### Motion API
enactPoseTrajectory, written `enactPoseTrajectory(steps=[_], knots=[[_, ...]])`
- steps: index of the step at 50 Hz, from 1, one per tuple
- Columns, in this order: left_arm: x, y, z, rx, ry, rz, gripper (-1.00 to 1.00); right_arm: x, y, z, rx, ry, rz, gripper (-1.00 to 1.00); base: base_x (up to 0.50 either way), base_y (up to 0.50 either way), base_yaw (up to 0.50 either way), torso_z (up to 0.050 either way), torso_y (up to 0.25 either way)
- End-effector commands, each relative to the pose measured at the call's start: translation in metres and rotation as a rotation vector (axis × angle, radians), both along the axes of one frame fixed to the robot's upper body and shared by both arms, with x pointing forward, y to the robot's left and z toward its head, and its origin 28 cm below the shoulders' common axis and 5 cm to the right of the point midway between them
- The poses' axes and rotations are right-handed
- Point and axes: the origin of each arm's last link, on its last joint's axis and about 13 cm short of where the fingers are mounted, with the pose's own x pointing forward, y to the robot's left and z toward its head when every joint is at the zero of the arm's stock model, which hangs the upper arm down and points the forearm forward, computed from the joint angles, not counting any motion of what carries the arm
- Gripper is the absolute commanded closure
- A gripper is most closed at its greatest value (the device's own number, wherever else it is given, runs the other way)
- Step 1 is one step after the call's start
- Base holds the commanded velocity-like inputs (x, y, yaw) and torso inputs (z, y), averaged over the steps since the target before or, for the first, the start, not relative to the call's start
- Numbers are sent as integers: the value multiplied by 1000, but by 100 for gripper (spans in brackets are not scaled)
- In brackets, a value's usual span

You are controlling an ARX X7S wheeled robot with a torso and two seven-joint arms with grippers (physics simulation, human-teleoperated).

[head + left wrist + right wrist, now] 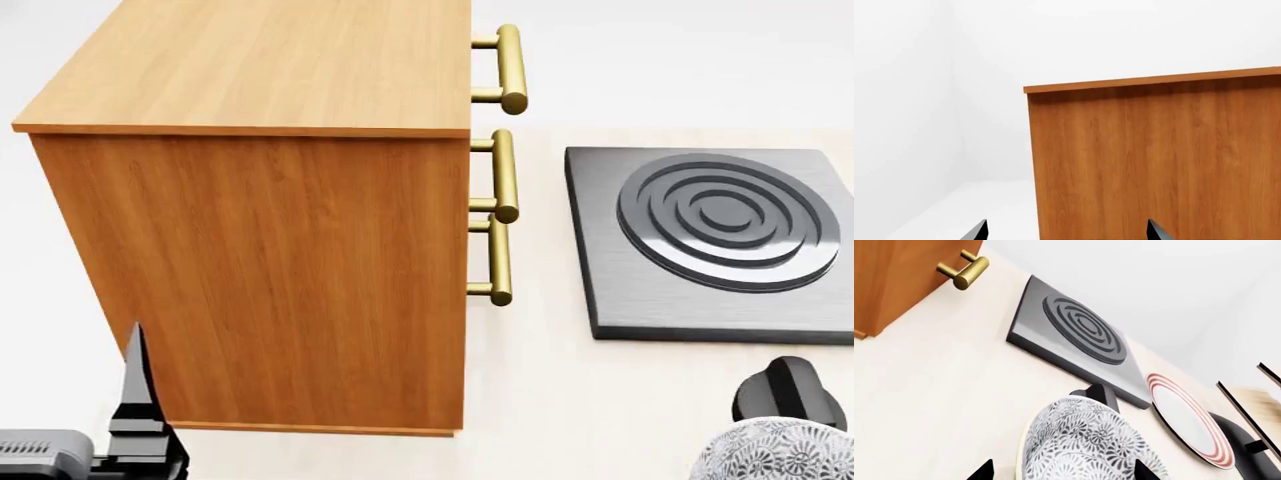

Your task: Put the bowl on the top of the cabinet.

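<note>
Orange-brown wood fills your left side: the tall boxy cabinet point(267, 250) stands on the pale table point(561, 400), its three brass bar handles point(501, 180) facing the dark grey square hob plate with raised rings point(714, 245). You have no readable writing or labels anywhere. The deep round white bowl with its dense grey leaf pattern point(1084, 442) sits between your right claw point(1064, 471) tips, which stand wide on either side of it; you cannot tell whether they touch it. The bowl's inside is patterned and empty. A flat white plate with red rim rings point(1187, 420) lies just beyond the hob. Your left claw point(1066, 231) is spread wide, empty, facing the cabinet's side
</note>
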Motion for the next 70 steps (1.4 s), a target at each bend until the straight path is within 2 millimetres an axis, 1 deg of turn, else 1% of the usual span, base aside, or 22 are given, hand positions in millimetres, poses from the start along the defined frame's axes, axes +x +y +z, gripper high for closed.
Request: enactPoseTrajectory(steps=[1,8,27,65,70], knots=[[1,0,-1,2,4,1,-100,0,-1,-5,9,18,2,-100,0,0,0,0,0],[0,0,-1,2,3,1,-100,1,0,-9,12,29,2,-100,0,0,0,0,0],[-1,0,0,2,2,-1,-100,0,-2,-8,14,27,-7,-100,0,0,0,0,0],[-1,0,0,3,1,-1,-100,1,-3,-16,23,53,-15,-100,0,0,0,0,0],[0,0,-1,2,3,0,-100,2,-4,-20,27,62,-15,-100,0,0,0,0,0]])
